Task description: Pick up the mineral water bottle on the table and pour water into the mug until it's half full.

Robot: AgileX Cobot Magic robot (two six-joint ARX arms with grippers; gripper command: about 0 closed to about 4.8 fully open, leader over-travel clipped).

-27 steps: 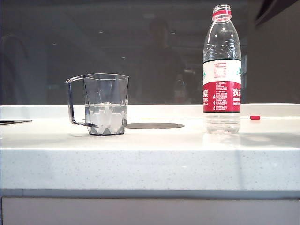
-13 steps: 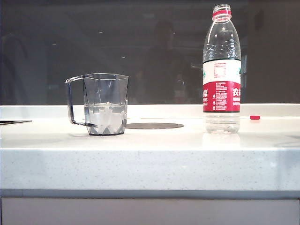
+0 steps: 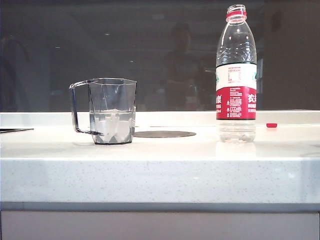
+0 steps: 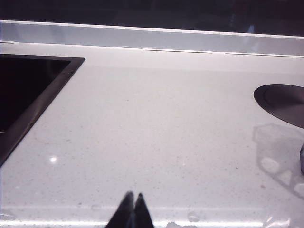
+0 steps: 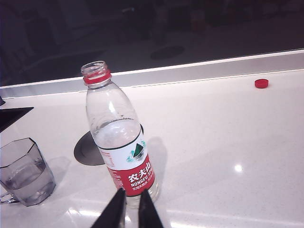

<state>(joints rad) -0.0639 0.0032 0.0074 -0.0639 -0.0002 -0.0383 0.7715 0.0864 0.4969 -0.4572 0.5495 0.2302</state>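
- My right claw (image 5: 127, 209) hangs over the near right part of the counter (image 3: 160, 170), its two dark tips drawn nearly together with only a thin gap between them and nothing held in that gap.
- Straight beyond those tips, on the far side, stands the mineral water bottle (image 5: 122, 142); it is near the claw but apart from it, upright on its base, its long axis vertical, its mouth open with only the red neck ring on it.
- That is the relation I work from: the bottle lies dead ahead of the right claw, and its body is plainly wider than the present gap, so I judge the tips must spread before any grasp around the labelled middle.
- A little water (image 3: 236, 131) shows in the bottle's foot, below the label.
- Left of the bottle sits the dark round disc (image 3: 164, 134), and left of that again the mug (image 3: 112, 111), handle pointing left, with water already reaching roughly a third to half of its height; I judge the pour largely done.
- A small red cap (image 5: 261, 83) lies far right, well apart from the bottle.
- My left claw (image 4: 132, 209) hovers low over bare counter on the left, tips pressed together and empty, with a dark recess (image 4: 28, 90) to its far left.
- The right arm is clearly the nearer one to the bottle.
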